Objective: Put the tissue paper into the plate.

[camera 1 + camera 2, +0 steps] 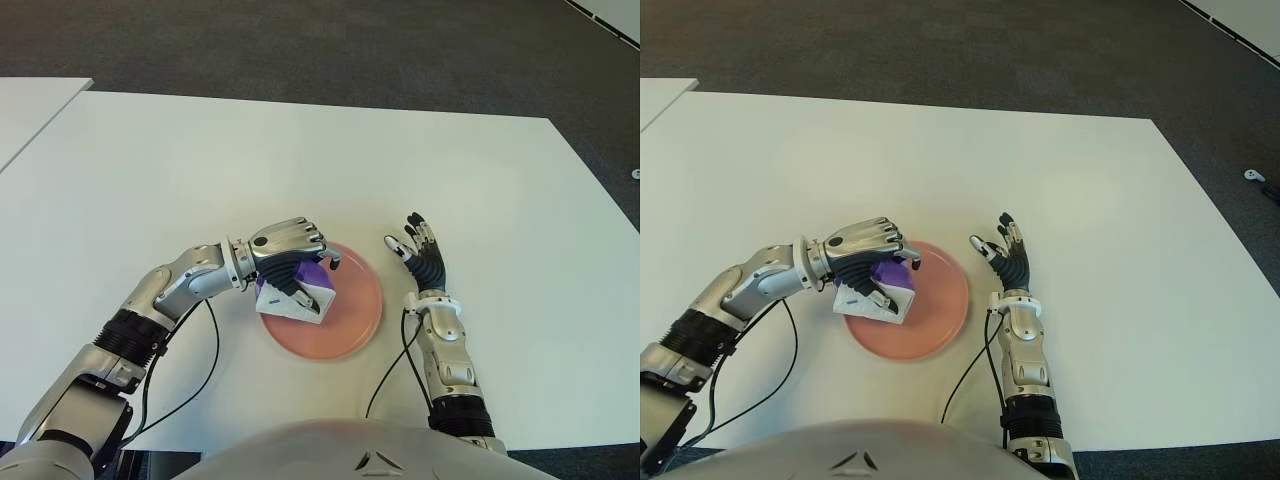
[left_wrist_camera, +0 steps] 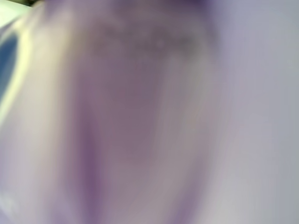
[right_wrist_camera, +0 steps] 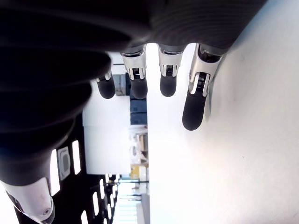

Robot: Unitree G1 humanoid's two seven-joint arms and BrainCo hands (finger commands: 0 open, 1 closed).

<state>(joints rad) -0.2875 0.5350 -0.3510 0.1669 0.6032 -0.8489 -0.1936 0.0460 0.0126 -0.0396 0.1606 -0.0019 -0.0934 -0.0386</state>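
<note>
A pink round plate [image 1: 350,320] lies on the white table near my body. The tissue pack [image 1: 300,296], white and purple, sits over the plate's left part. My left hand [image 1: 292,252] is curled over it and grips it from above. The left wrist view is filled by a blurred purple surface of the tissue pack [image 2: 140,116]. My right hand [image 1: 418,248] shows just right of the plate with its fingers [image 3: 194,105] spread and holding nothing.
The white table [image 1: 300,160] stretches far ahead and to both sides. A second white table [image 1: 30,110] stands at the far left. Dark carpet lies beyond. Black cables [image 1: 210,360] hang from both forearms near the front edge.
</note>
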